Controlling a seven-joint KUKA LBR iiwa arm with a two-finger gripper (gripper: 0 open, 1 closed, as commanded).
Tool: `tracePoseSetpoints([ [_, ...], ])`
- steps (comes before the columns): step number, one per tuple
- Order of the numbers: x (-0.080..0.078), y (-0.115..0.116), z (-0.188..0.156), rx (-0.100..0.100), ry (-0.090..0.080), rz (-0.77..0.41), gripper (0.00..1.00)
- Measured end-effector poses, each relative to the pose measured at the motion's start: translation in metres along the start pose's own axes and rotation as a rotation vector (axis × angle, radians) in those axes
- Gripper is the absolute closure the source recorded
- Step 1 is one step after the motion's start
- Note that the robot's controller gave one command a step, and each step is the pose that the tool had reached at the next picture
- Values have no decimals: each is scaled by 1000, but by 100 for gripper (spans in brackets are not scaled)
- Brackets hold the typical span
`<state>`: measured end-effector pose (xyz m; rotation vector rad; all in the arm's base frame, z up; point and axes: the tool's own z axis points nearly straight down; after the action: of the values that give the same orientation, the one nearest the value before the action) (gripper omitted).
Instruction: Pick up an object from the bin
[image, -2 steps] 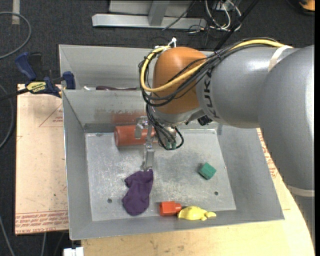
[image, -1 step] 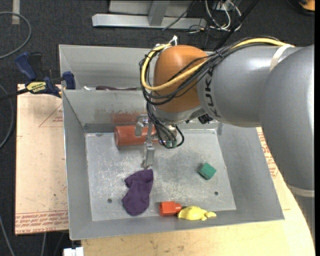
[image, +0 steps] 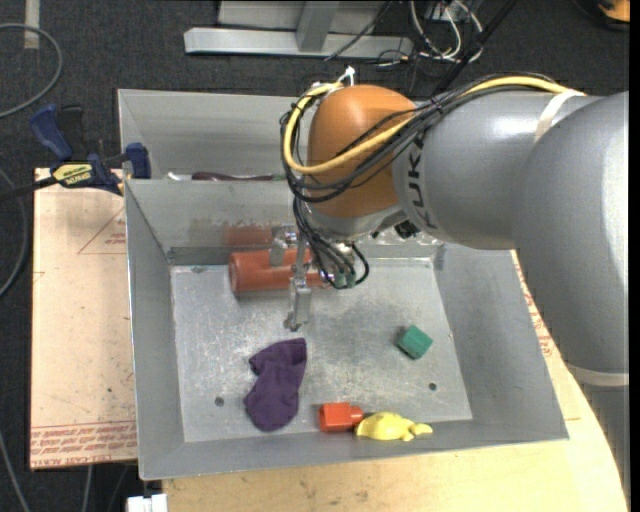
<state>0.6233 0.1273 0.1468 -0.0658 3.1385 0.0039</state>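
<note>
My gripper hangs below the orange wrist cover, in the middle of the bin towards the back. It is just in front of a red cylinder that lies on its side against the back wall, and nothing shows in it. A crumpled purple cloth lies a short way in front of the gripper's tip, apart from it.
A green block sits to the right on the bin floor. An orange block and a yellow toy lie side by side at the front wall. The arm and its cables cover the bin's back right part.
</note>
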Motion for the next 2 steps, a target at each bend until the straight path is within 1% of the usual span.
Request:
tracePoseSetpoints([
  [1, -15, -15, 47, -4, -15, 46, 0],
  [2, 24, -11, 56, -5, -28, 51, 0],
])
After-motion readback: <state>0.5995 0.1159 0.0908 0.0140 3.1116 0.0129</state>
